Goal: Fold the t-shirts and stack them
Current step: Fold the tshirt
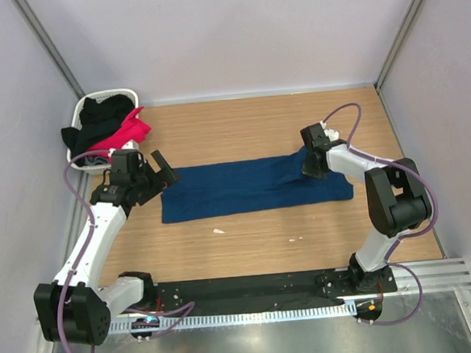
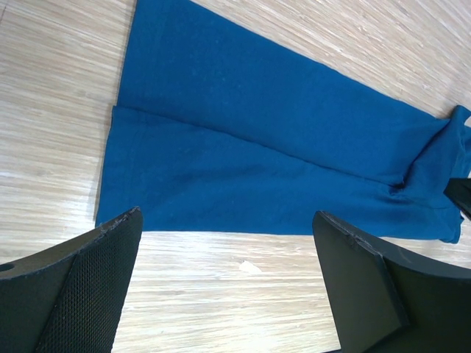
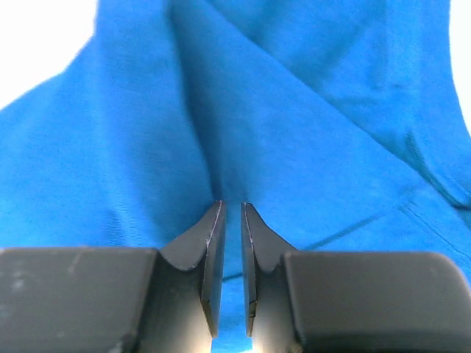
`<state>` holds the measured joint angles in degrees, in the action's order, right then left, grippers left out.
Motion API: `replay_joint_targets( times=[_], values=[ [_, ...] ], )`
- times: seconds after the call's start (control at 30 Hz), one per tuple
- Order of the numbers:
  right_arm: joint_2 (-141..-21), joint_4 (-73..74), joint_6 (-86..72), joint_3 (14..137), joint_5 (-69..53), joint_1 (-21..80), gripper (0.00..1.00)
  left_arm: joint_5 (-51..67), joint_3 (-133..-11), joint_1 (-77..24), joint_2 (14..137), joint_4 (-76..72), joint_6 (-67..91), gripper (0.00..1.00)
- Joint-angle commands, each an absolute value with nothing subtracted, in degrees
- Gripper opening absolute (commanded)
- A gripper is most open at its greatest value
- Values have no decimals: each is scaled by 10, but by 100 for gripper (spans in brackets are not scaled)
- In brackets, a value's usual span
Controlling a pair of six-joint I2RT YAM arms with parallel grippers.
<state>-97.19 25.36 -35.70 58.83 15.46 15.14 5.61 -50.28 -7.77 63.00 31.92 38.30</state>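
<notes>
A soft navy t-shirt [image 1: 252, 188], folded into a long smooth strip, lies across the middle of the wood-grain desk [image 1: 240, 128], its rumpled right end just beneath the nearly closed jaws of the right gripper [image 3: 232, 213], while the left gripper [image 2: 228, 217] hovers at its left end, jaws spread wide and holding nothing.

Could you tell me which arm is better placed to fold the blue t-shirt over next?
Probably right. The right gripper is just over the blue t-shirt at its raised right end; the left gripper hangs open, holding nothing.
</notes>
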Motion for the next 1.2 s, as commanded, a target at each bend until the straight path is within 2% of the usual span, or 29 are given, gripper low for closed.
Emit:
replay_joint_targets(
  times=[0.0,0.27,0.47,0.57,0.6,0.7,0.73,0.83,1.0,1.17],
  values=[
    [-976,194,-364,630,122,150,20,52,-519,-79,621,321,377,98],
    [-1034,142,-363,704,54,150,21,48,-520,-79,621,320,374,98],
    [-1018,107,-365,732,23,150,29,55,-514,-80,620,314,379,98],
    [-985,143,-358,723,40,150,46,62,-515,-79,620,311,378,98],
    [-974,155,-358,708,48,150,56,62,-515,-80,621,309,378,99],
    [-921,203,-373,659,77,150,68,58,-519,-88,621,308,374,99],
    [-906,230,-380,648,86,150,68,59,-518,-91,625,305,373,98],
    [-851,257,-411,594,95,150,69,64,-516,-98,634,302,374,98],
    [-794,289,-414,542,127,151,49,74,-508,-103,642,293,374,98],
    [-811,287,-405,524,98,157,43,75,-505,-103,643,292,371,98]
  ],
)
